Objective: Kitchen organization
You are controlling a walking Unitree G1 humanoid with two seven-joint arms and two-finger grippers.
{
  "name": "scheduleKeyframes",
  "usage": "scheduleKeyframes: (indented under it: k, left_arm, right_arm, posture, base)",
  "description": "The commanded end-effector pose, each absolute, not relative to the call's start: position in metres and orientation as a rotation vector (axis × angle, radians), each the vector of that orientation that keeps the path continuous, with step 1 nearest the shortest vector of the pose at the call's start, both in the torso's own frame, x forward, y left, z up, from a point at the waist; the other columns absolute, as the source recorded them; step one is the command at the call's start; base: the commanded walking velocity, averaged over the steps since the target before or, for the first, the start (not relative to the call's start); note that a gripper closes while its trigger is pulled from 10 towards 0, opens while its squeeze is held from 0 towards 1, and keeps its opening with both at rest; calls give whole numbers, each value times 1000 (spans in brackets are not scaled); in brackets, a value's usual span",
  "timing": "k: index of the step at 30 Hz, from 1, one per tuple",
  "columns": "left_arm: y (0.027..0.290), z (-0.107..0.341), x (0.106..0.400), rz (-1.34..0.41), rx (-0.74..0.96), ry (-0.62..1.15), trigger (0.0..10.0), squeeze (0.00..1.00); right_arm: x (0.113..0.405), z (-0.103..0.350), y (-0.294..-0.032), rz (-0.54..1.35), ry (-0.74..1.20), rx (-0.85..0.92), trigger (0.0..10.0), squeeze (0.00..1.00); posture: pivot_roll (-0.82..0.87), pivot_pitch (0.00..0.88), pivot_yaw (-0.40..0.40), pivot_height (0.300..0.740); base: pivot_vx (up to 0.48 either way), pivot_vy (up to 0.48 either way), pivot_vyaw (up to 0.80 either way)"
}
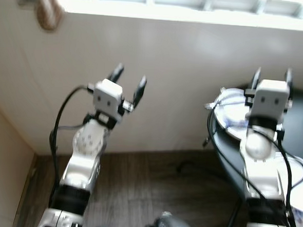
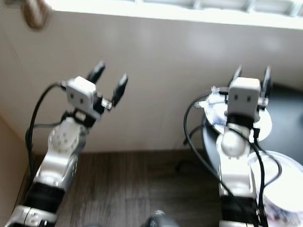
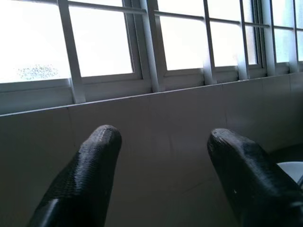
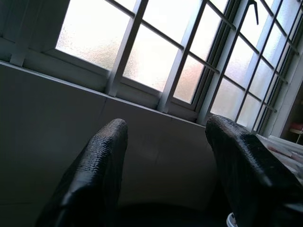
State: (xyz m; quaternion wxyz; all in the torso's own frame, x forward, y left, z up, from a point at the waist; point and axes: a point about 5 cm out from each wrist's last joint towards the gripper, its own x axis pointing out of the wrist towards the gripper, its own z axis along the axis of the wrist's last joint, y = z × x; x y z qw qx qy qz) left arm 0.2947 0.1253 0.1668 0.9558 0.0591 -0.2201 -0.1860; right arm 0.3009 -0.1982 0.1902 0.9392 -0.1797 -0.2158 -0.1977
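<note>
My left gripper (image 1: pixel 128 77) is raised in front of the pale tiled wall, open, with nothing between its fingers. My right gripper (image 1: pixel 272 74) is also open and empty, held above the far left edge of a black round table (image 1: pixel 300 120). On that table lies a white plate (image 1: pixel 232 114) partly hidden by my right arm, and a second white plate (image 2: pixel 290 196) with a blue pattern sits nearer to me. Both wrist views look past the black fingers (image 3: pixel 87 175) toward a row of bright windows (image 4: pixel 151 52).
The tiled wall (image 1: pixel 184 84) stands close ahead under a window sill (image 1: pixel 188 13). Dark wood flooring (image 1: pixel 147 180) runs below. A beige cabinet side (image 1: pixel 1 171) is at the left. A brownish object (image 1: pixel 47 9) hangs at the upper left.
</note>
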Motion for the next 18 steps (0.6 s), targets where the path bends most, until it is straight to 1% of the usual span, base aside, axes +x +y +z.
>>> scheduleKeyframes:
  k: [1,6,9,12,18]
  left_arm:
    - [119,167,295,-404,121,-448,10000,0]
    - [118,166,295,-405,119,-443,10000,0]
    - [118,165,295,-405,112,-432,10000,0]
    - [118,163,296,-400,97,-415,10000,0]
    - [117,163,296,-408,98,-410,10000,0]
  right_arm:
    - [299,187,-205,-432,-419,-370,10000,0]
    - [302,180,-204,-420,-365,-356,10000,0]
    - [304,176,-199,-375,-344,-354,10000,0]
    - [305,174,-194,-339,-338,-363,10000,0]
    - [306,168,-193,-335,-300,-361,10000,0]
  posture:
    - [130,0,-39,740]
    - [128,0,-39,740]
    - [129,0,-39,740]
    - [128,0,-39,740]
    - [131,0,-40,740]
  base:
    - [0,0,-781]
    - [0,0,-781]
    - [0,0,-677]
    - [0,0,0]
    - [0,480,0]
